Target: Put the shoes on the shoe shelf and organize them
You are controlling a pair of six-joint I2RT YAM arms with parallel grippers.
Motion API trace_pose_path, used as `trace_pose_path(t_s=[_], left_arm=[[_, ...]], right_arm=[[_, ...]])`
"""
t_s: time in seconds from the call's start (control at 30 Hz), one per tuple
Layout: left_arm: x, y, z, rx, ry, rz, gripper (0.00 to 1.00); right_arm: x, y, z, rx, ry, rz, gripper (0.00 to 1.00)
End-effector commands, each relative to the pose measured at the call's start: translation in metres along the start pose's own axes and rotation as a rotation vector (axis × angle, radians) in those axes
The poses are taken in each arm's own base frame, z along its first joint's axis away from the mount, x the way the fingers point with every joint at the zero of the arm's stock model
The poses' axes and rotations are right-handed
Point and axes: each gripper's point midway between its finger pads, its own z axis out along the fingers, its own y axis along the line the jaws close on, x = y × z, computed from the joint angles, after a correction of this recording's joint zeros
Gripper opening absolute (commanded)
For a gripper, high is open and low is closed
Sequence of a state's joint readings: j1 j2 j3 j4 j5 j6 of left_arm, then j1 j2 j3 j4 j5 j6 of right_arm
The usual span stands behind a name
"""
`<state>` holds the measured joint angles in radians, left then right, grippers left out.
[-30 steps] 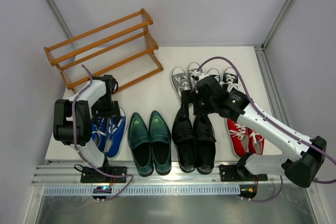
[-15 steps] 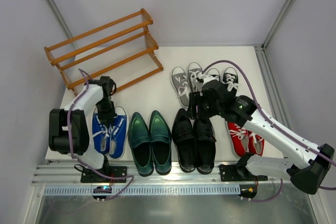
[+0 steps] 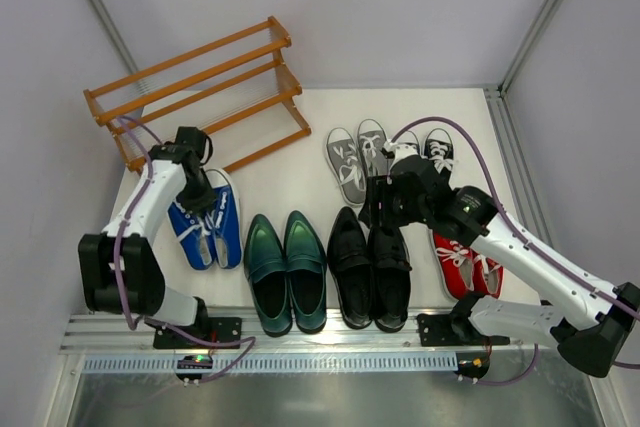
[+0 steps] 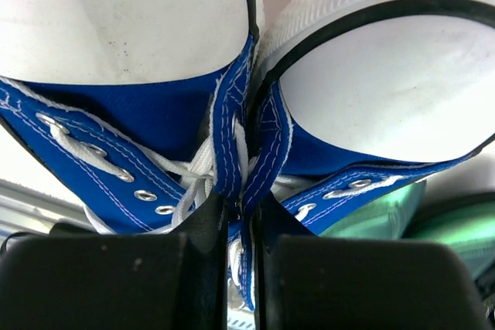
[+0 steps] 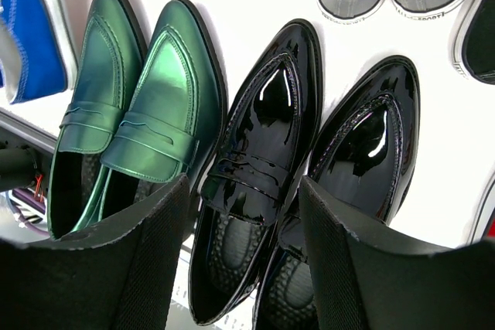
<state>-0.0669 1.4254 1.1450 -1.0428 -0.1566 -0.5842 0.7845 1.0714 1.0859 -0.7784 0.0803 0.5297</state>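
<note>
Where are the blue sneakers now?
Top view, left side: the blue sneakers, pinched together by the left gripper, are between the shelf and the green loafers.

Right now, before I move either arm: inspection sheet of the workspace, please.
Surface: white table.
Job's things: shelf bare; green loafers, black loafers, grey sneakers, black-and-white sneakers, red sneakers on table.
Clutter: nothing seen.
Grippers: left claw shut on blue sneakers, pinching inner edges; right claw apart over black loafers, grip unclear.
Cables: purple cables loop off both arms.
Surroundings: grey walls; metal rail at near edge.
</note>
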Motion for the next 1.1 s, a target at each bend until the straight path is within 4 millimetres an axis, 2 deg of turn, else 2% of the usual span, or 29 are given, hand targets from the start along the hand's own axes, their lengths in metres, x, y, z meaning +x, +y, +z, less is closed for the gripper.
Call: trace_pose_path(t_s=[0.0,0.1,0.27,0.33,0.53,0.77,0.9,1.07], left_arm=[[-0.036,-0.011,0.007,-0.003,-0.090,-0.044,0.00],[-0.055,-0.015,0.010,0.008,-0.153,-0.063,0.00],[-0.087,-0.009,0.010,-0.006,-0.222,-0.127,0.00],[-0.108,0.005,0.014,-0.014,-0.248,-0.202,0.00],[-0.119,0.003,0.037,-0.007,-0.208,-0.248,0.00],[-0.140,-0.005,0.050,0.033,-0.210,-0.290,0.00],[-0.156,-0.007,0.048,0.057,-0.241,-0.313,0.00],[-0.171,-0.005,0.035,0.059,-0.301,-0.328,0.00]], right_arm=[[-0.014,0.003,-0.011,-0.009,-0.065,0.018,0.61],[-0.014,0.003,-0.012,-0.010,-0.077,0.023,0.61],[-0.007,-0.002,-0.010,0.000,-0.064,0.024,0.60],[-0.004,-0.004,-0.009,0.005,-0.055,0.022,0.60],[-0.008,-0.002,-0.011,0.007,-0.052,0.009,0.60],[-0.012,0.000,-0.013,0.019,-0.034,-0.007,0.59],[-0.013,0.002,-0.012,0.015,-0.031,-0.002,0.59],[-0.013,0.003,-0.011,0.011,-0.031,0.010,0.59]])
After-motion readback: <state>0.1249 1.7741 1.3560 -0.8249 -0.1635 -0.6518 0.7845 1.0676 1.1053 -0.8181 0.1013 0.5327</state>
